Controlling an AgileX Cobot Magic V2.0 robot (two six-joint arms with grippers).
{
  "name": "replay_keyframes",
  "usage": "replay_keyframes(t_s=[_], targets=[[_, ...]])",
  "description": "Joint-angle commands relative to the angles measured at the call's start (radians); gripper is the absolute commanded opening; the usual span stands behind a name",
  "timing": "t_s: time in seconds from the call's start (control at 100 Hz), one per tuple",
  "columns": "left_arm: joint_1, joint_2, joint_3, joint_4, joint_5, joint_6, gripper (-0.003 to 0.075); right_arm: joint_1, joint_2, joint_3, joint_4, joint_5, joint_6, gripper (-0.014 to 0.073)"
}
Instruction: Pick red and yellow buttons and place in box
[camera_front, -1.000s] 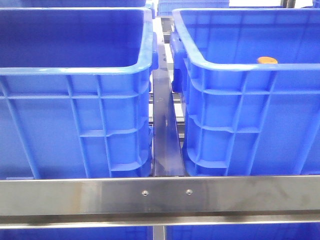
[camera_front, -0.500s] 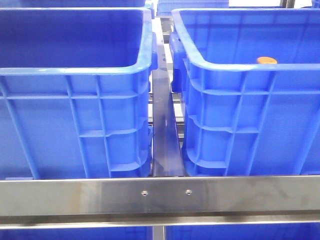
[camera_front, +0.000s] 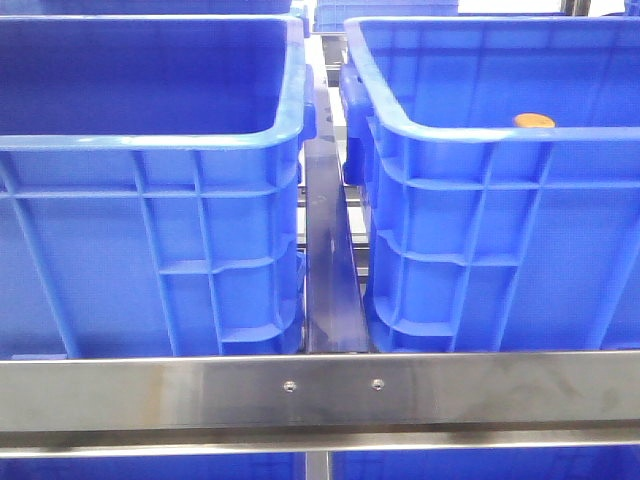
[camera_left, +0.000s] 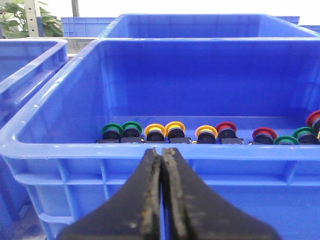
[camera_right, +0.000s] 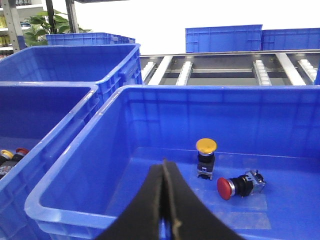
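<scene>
Left hand (camera_left: 161, 155), fingers pressed together with nothing between them, is held just outside the near rim of a blue source crate (camera_left: 60, 125). Beyond that rim, ahead of and below the fingertips, a row of push buttons is laid along the crate floor, caps pointing up. Counted across the left wrist view: four green (camera_left: 112, 131), three yellow (camera_left: 155, 131), three red (camera_left: 226, 128), the last red one cut by the picture edge, so more may be hidden.

Right hand (camera_right: 165, 167), likewise pressed together and empty, is poised over the near wall of the box (camera_right: 75, 150). Two buttons are seen on that floor: one yellow button (camera_right: 206, 146) standing upright, cap uppermost, and one red button (camera_right: 226, 188) lying on its side just beside it, its long axis running across the floor.

In the front view neither hand is shown; only an orange-yellow cap (camera_front: 534, 121) is seen over the rim of the right-hand crate.

The pick is judged to fall to the left hand, nearer the stocked row, reaching forward and down over the rim.
</scene>
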Motion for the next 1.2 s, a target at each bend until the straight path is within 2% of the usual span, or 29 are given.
replay_keyframes(t_s=[0.0, 0.75, 1.05, 1.19], targets=[[0.004, -0.029, 0.054, 0.0, -0.08, -0.011, -0.002, -0.005, 0.013, -0.023, 0.022, -0.035, -0.011, -0.0067], [0.004, -0.029, 0.054, 0.0, -0.08, -0.011, -0.002, -0.005, 0.013, -0.023, 0.022, -0.039, -0.011, -0.0067], [0.004, -0.029, 0.054, 0.0, -0.08, -0.011, -0.002, 0.031, 0.013, -0.023, 0.022, -0.054, -0.011, -0.0067], [0.004, -0.029, 0.054, 0.0, -0.08, -0.011, -0.002, 0.033, 0.013, -0.023, 0.022, -0.129, -0.01, -0.0067]])
